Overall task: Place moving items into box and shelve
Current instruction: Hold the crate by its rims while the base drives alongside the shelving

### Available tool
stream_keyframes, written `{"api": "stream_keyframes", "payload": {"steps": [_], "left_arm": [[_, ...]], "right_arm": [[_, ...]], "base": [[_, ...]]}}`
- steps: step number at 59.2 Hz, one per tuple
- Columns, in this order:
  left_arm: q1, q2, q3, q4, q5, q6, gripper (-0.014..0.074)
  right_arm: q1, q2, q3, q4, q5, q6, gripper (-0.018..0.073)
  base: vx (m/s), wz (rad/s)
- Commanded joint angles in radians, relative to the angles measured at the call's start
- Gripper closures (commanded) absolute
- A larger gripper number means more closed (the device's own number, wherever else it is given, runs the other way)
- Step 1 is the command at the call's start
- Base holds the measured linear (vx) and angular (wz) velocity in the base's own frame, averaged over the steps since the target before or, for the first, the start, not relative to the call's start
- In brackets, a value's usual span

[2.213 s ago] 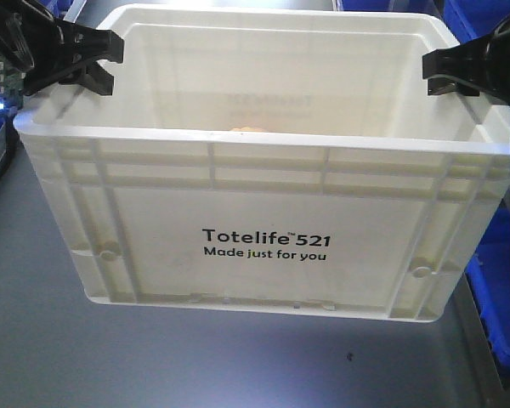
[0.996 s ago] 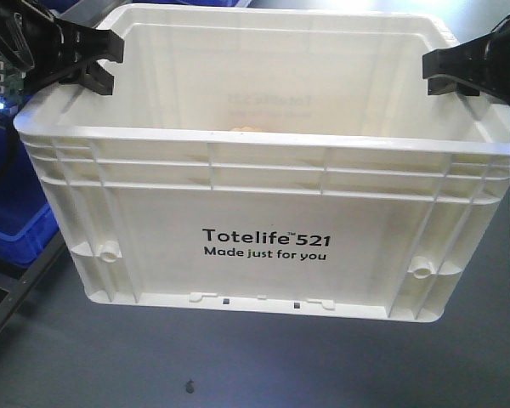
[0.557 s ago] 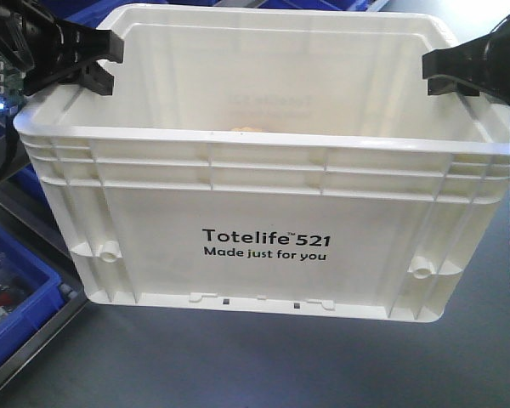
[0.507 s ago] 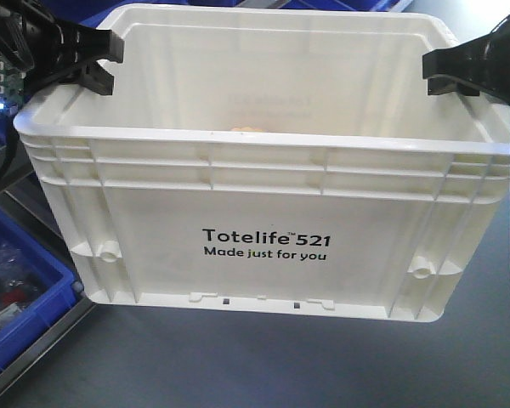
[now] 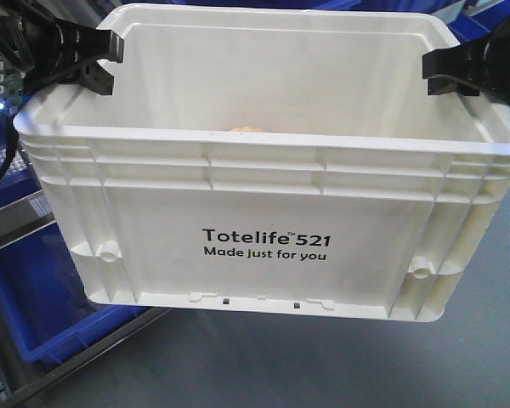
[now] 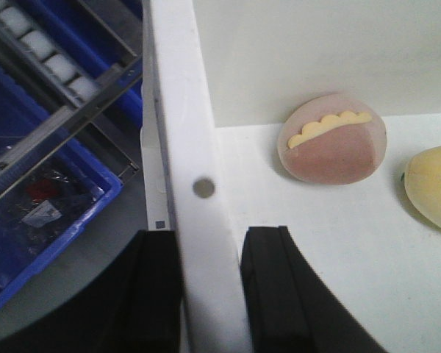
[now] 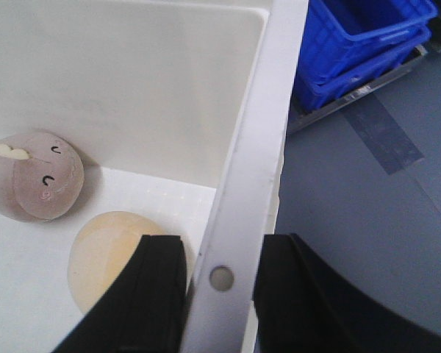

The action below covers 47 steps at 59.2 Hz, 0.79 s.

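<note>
Floor: smooth grey surface, seen below and to the right of the box.
Surroundings: blue plastic bins on a metal rack at the left; in the right wrist view, more stacked blue bins beyond the right wall.
Box: white rectangular plastic tote, open top, ribbed band under the rim, smooth walls, black print "Totelife 521 Made just for you" on the near face.
Left gripper: black fingers clamped on the box's left rim, one finger outside the wall and one inside.
Right gripper: black fingers clamped on the right rim in the same way, one on each side of the wall.
Mauve moving item: rounded matte bun with a yellow scalloped trim and a small printed face, resting on the box floor against the far wall.
Yellow moving item: pale rounded matte lump on the box floor, just beside the mauve one, close to the right wall and the right gripper's inner finger.
Position relative to the left gripper: both items lie inside the box, well apart from its fingers.
</note>
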Motion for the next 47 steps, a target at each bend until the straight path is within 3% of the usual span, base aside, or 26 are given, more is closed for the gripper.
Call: {"api": "stream_keyframes", "payload": {"steps": [1, 47], "left_arm": [[-0.015, -0.060, -0.046, -0.087, -0.136, 0.014, 0.0602], [-0.015, -0.060, -0.046, -0.087, -0.136, 0.014, 0.0602]], "right_arm": [[0.001, -0.034, -0.042, 0.030, -0.104, 0.020, 0.0565], [0.001, -0.034, -0.042, 0.030, -0.104, 0.020, 0.0565]], "base": [[0.16, 0.57], [0.12, 0.44]]}}
